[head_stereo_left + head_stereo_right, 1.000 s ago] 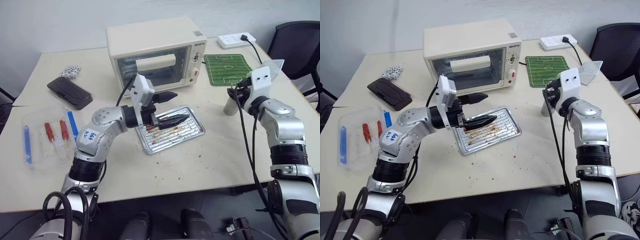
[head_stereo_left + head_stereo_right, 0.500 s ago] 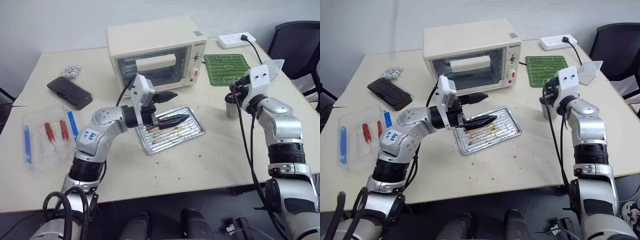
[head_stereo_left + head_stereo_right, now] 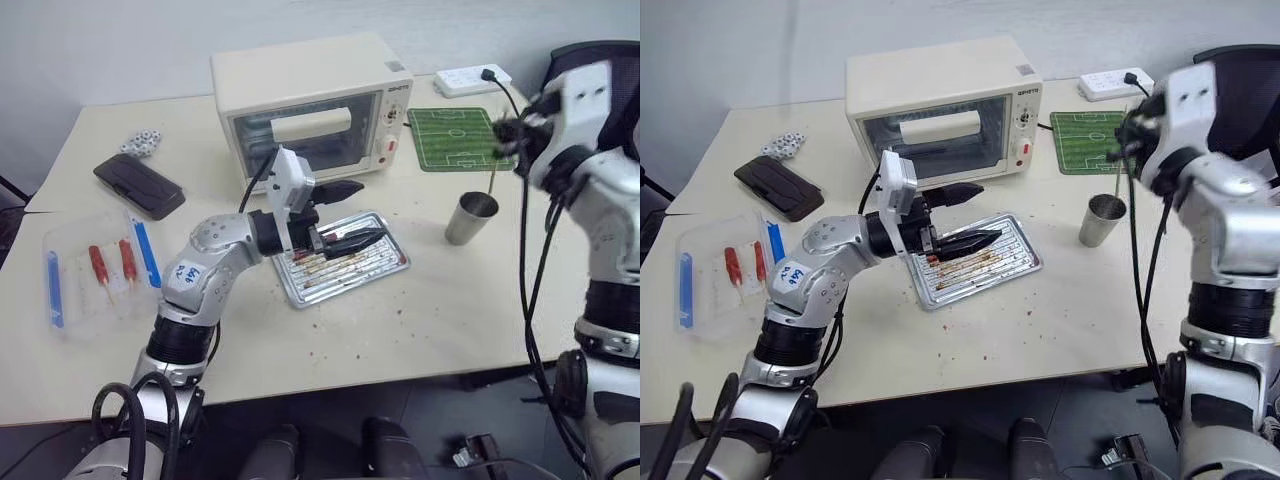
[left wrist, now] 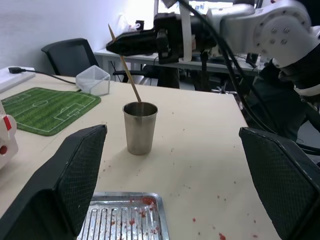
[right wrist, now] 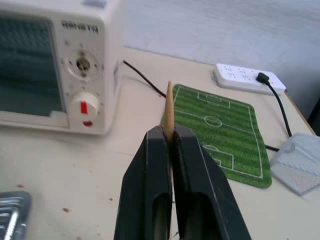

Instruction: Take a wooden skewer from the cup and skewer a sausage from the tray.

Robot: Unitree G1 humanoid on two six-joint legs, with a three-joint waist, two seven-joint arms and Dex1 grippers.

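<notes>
Risen right gripper [image 5: 169, 136] pinches wooden skewer [image 4: 131, 85] above cup [image 4: 140, 127].

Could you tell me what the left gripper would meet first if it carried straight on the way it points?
Probably the right arm or its cable, as it points about level, higher than the cup, though depth is unclear.

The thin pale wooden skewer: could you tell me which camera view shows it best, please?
The left wrist view: the thin pale wooden skewer shows almost whole, from its tip above the right hand down into the silver metal cup. The right wrist view shows its pointed tip between shut fingers; the eye views show a faint sliver above the cup.
</notes>
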